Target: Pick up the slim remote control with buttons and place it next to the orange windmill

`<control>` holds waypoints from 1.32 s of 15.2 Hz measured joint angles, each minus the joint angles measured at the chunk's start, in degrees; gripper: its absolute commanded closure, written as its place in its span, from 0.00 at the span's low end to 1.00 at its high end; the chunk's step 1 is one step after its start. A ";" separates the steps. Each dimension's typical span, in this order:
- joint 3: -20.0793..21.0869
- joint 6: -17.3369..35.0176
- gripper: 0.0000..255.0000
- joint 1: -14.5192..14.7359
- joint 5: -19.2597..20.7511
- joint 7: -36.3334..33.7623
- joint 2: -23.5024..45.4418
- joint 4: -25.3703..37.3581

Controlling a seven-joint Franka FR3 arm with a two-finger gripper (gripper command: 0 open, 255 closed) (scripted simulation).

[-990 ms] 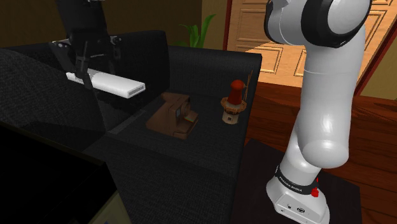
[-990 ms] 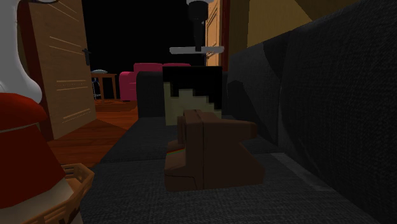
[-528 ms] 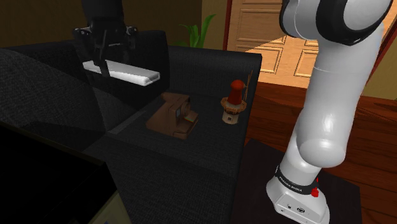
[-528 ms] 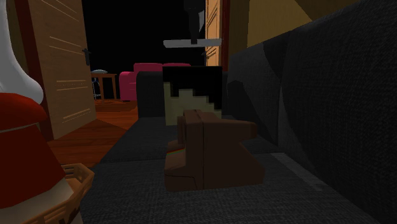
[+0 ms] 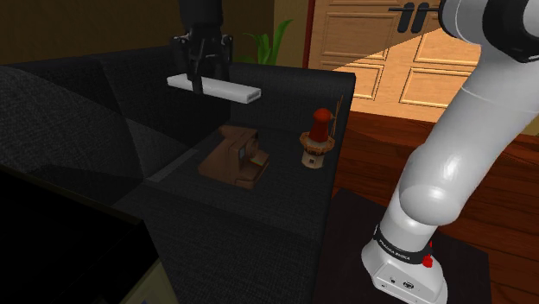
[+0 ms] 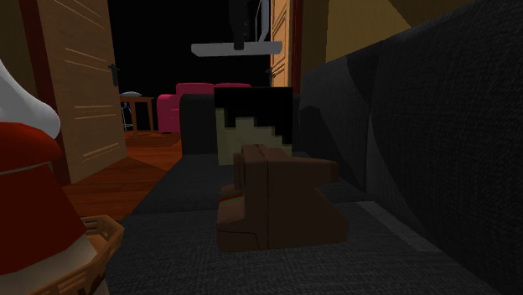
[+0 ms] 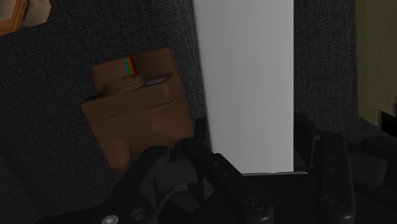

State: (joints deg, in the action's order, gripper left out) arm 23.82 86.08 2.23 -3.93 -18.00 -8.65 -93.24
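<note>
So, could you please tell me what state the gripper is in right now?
Gripper: closed, holding the white remote in the air.

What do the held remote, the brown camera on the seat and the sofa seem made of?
The remote is plain matte white, no texture drawn; material open. The camera is smooth matte brown with a rainbow stripe, perhaps plastic or wood. The sofa looks like dark fabric, by its woven grain.

No legible text (base band [image 5: 395, 251] lettering blurred)
</note>
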 measured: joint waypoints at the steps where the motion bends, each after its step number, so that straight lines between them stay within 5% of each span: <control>1: -1.02 0.36 1.00 -0.53 -0.52 1.61 -1.67 -1.97; 20: -20.54 -0.44 1.00 -8.43 1.66 29.19 -17.38 -17.92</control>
State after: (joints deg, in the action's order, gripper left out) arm 3.28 85.64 -6.20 -2.26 11.19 -26.03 -111.16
